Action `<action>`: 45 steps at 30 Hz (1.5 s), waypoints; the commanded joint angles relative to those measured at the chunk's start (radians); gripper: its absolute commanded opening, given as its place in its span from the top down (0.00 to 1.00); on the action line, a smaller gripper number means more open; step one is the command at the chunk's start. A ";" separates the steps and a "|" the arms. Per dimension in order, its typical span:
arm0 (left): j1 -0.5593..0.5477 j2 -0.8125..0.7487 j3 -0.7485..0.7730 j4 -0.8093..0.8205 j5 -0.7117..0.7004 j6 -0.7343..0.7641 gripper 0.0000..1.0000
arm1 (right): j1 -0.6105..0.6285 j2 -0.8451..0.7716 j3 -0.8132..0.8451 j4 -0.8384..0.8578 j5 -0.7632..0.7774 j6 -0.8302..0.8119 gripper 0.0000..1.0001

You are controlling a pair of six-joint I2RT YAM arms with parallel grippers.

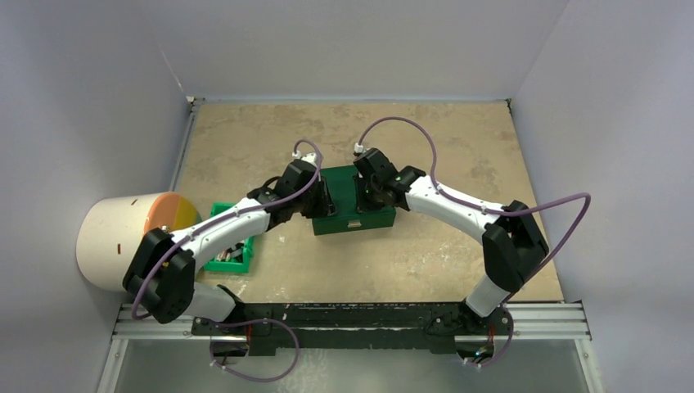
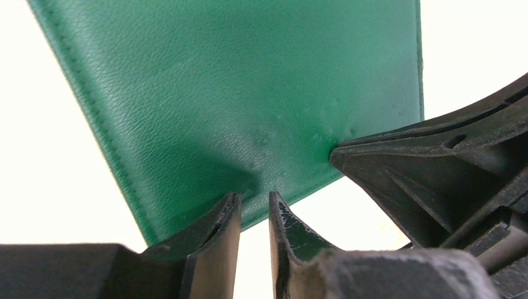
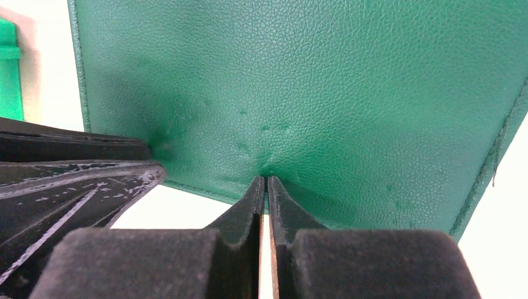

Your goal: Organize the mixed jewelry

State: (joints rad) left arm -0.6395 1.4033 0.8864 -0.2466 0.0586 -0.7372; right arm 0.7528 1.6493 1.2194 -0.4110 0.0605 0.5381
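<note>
The green box [image 1: 352, 214] stands closed at the table's middle, its latch facing the arms. No jewelry shows in any view. My left gripper [image 1: 325, 199] rests on the lid's left part, and my right gripper [image 1: 371, 195] on its right part. In the left wrist view the left gripper [image 2: 254, 198] has a narrow empty gap between its jaws, tips at the edge of the green lid [image 2: 249, 81]. The right arm's fingers [image 2: 429, 168] press the lid beside it. In the right wrist view the right gripper [image 3: 266, 180] is shut, tips denting the lid [image 3: 311, 87].
A small green plastic bin [image 1: 230, 252] with dark items sits left of the box, under the left arm; its corner shows in the right wrist view [image 3: 7, 68]. A white cylinder [image 1: 114, 241] with an orange and yellow face lies at the far left. Walls enclose the table.
</note>
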 commanded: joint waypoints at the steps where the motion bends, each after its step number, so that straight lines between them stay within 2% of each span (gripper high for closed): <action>1: -0.003 -0.057 0.075 -0.151 -0.055 0.040 0.75 | 0.005 -0.008 0.046 -0.161 0.065 -0.001 0.86; 4: -0.003 -0.097 0.127 -0.183 -0.100 0.051 0.70 | 0.005 -0.054 0.083 -0.197 0.060 -0.007 0.77; 11: -0.002 -0.174 0.259 -0.298 -0.196 0.108 0.58 | 0.004 -0.176 0.140 -0.245 0.200 -0.033 0.52; 13: -0.003 -0.199 0.289 -0.325 -0.235 0.128 0.51 | 0.005 -0.215 0.145 -0.258 0.275 -0.040 0.47; 17: -0.003 -0.260 0.321 -0.357 -0.316 0.169 0.31 | 0.003 -0.302 0.144 -0.278 0.411 -0.060 0.32; 21: -0.003 -0.322 0.346 -0.388 -0.392 0.205 0.24 | 0.002 -0.424 0.108 -0.263 0.510 -0.095 0.15; 23: -0.003 -0.362 0.347 -0.394 -0.430 0.227 0.22 | 0.003 -0.501 0.070 -0.235 0.553 -0.108 0.03; 30: -0.003 -0.522 0.306 -0.389 -0.528 0.297 0.19 | 0.003 -0.781 -0.136 -0.113 0.614 -0.148 0.01; 35: -0.003 -0.695 0.190 -0.360 -0.569 0.311 0.17 | 0.003 -0.983 -0.249 -0.070 0.558 -0.093 0.01; 40: -0.002 -0.895 0.042 -0.324 -0.556 0.287 0.15 | 0.003 -1.134 -0.348 -0.106 0.524 -0.031 0.01; 45: -0.003 -1.031 -0.021 -0.373 -0.560 0.247 0.14 | 0.003 -1.182 -0.381 -0.194 0.541 0.031 0.01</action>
State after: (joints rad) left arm -0.6418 0.4358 0.8928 -0.6243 -0.4831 -0.4614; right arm 0.7570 0.4744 0.8608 -0.5537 0.5903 0.5003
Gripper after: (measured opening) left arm 0.851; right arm 0.987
